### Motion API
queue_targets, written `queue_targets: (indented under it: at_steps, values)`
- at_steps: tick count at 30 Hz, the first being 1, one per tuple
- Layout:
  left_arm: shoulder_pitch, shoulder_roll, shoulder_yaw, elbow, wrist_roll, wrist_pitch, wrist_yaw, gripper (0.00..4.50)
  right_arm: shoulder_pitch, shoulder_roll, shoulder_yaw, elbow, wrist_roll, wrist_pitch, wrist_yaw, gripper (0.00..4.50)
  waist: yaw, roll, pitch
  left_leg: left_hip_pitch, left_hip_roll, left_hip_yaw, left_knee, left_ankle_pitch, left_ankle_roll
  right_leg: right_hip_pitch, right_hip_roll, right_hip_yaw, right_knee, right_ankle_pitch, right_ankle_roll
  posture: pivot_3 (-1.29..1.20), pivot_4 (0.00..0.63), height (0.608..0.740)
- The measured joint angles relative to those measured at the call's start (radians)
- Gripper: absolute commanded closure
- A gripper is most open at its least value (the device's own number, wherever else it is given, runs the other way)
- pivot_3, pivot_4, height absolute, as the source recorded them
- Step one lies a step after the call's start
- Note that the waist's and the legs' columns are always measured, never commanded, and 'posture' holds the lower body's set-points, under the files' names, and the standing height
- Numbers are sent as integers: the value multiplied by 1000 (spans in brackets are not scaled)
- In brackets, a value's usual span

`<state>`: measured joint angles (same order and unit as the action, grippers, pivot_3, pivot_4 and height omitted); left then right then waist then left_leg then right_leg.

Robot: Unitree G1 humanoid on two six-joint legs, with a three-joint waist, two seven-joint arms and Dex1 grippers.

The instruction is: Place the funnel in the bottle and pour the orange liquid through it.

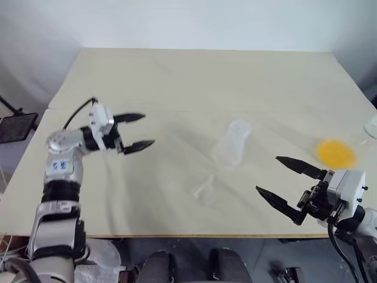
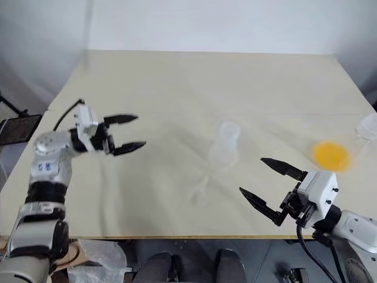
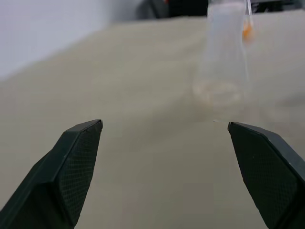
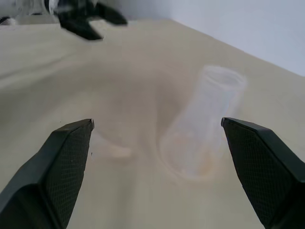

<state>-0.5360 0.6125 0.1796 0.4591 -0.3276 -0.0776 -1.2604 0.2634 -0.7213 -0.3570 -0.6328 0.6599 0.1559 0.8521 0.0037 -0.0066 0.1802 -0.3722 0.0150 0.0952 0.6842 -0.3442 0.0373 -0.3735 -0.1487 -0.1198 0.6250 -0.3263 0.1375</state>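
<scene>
A wide table [image 1: 194, 76] is seen, covered by a pale beige cloth — faintly creased, with soft folds across the middle. The far edge is set close to a plain white wall [image 1: 188, 23], evenly lit, no hard shadows cast. A seam or step in the table surface is noted along the left side, running inward from the edge. Beside the table's left edge, a dark mesh-like object [image 1: 16, 127] on a thin black stand is glimpsed. Grey floor [image 1: 247, 259] is visible below the near edge.
</scene>
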Motion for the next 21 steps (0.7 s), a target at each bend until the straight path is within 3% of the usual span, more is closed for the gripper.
queue_targets:
  at_steps: [7,14,17,21]
  values:
    - [370,107,123,-205,-37,66,61,13,-90,-34,100,44,-30,-4,120,0,20,-3,1,0,0,-2,1,-1,0,2,-1,1,-2,0,0,0,150,740]
    - [571,106,156,-450,-117,193,105,13,-92,-48,151,83,-80,-47,215,0,20,-3,1,0,0,-2,0,-1,0,3,-1,0,-4,0,0,0,150,740]
    - [597,104,72,-596,-137,292,126,13,-87,-32,106,110,-70,-48,197,0,21,-2,1,1,0,-2,0,-1,0,4,-1,1,-4,0,0,0,150,740]
    - [504,34,-29,-701,-137,394,243,13,9,-16,14,131,-69,-78,201,0,26,-2,0,2,-1,-3,0,-1,0,6,-1,1,-5,0,0,0,150,740]
